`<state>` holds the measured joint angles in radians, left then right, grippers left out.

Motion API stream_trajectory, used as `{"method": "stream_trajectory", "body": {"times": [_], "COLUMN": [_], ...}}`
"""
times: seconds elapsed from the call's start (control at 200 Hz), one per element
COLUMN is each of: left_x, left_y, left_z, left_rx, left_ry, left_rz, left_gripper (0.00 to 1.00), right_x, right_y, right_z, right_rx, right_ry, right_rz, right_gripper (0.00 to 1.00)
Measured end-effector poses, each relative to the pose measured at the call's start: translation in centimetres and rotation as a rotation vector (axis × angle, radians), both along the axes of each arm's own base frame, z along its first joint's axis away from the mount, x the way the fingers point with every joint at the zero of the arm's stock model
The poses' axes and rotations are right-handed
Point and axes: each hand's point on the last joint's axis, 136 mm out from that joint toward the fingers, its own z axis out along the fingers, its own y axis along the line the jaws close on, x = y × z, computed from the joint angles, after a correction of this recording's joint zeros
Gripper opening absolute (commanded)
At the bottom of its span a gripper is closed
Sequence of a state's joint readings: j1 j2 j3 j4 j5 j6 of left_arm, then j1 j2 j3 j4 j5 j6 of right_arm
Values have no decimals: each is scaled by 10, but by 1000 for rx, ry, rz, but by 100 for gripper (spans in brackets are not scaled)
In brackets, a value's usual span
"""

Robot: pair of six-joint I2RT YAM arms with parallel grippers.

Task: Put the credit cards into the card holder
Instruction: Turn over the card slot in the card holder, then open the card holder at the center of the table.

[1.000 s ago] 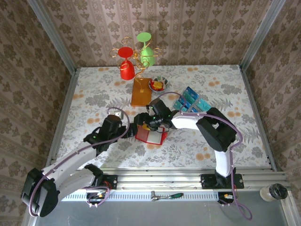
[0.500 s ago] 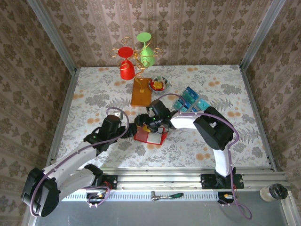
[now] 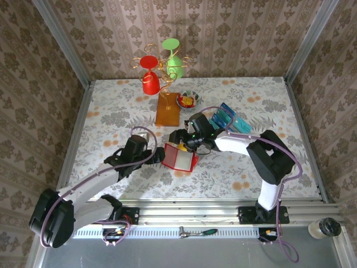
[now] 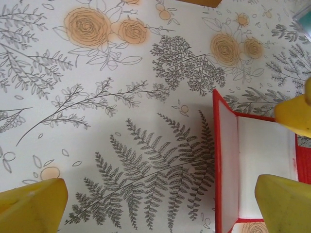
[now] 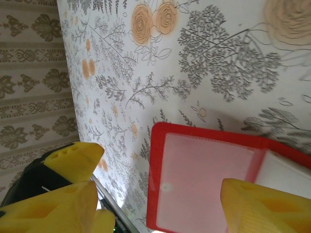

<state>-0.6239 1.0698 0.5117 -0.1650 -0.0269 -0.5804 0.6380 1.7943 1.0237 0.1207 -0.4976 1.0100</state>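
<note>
Hovering over open wallet (image 3: pixel 179 158) with wide-open left gripper (image 4: pixel 165 199) and half-open right gripper (image 5: pixel 160 204), gripping nothing; yet to load any cards (image 3: pixel 227 119).

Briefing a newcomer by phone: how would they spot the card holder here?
On the floral table, look at the middle of the near half. The card holder lies open there: red-edged with pale pockets, unlike the orange stand base behind it.
</note>
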Motion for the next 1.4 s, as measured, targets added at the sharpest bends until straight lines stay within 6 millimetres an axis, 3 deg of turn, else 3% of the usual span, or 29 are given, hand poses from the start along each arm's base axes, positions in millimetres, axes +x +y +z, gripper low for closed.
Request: {"method": "stream_trajectory", "body": {"times": [0.185, 0.315, 0.495, 0.69, 0.825, 1.06, 1.2, 1.4], "left_x": [7, 11, 13, 13, 14, 8, 3, 6], "left_y": [-24, -34, -37, -30, -24, -1, 6, 0], "left_z": [12, 7, -8, -20, -23, -44, -53, -55], "left_rx": [28, 77, 191, 264, 285, 314, 323, 299], "left_ry": [-23, -22, -1, 16, 15, 64, 88, 85], "left_rz": [-63, -92, -110, -97, -78, -29, -16, -23], "left_gripper": [100, 100, 100, 100, 100, 100, 100, 100], "right_x": [-11, -17, -34, -49, -53, -55, -59, -63], "right_y": [-31, -56, -87, -99, -107, -123, -137, -144], "right_z": [14, 18, -11, -39, -53, -66, -76, -76], "right_rx": [-122, -246, -448, -557, -604, -650, -675, -673], "right_ry": [-60, -112, -101, -73, -56, -38, -15, -17], "right_rz": [-22, -41, -26, 12, 19, 5, -8, -19], "right_gripper": [68, 68, 68, 65, 51, 9, 6, 14]}}
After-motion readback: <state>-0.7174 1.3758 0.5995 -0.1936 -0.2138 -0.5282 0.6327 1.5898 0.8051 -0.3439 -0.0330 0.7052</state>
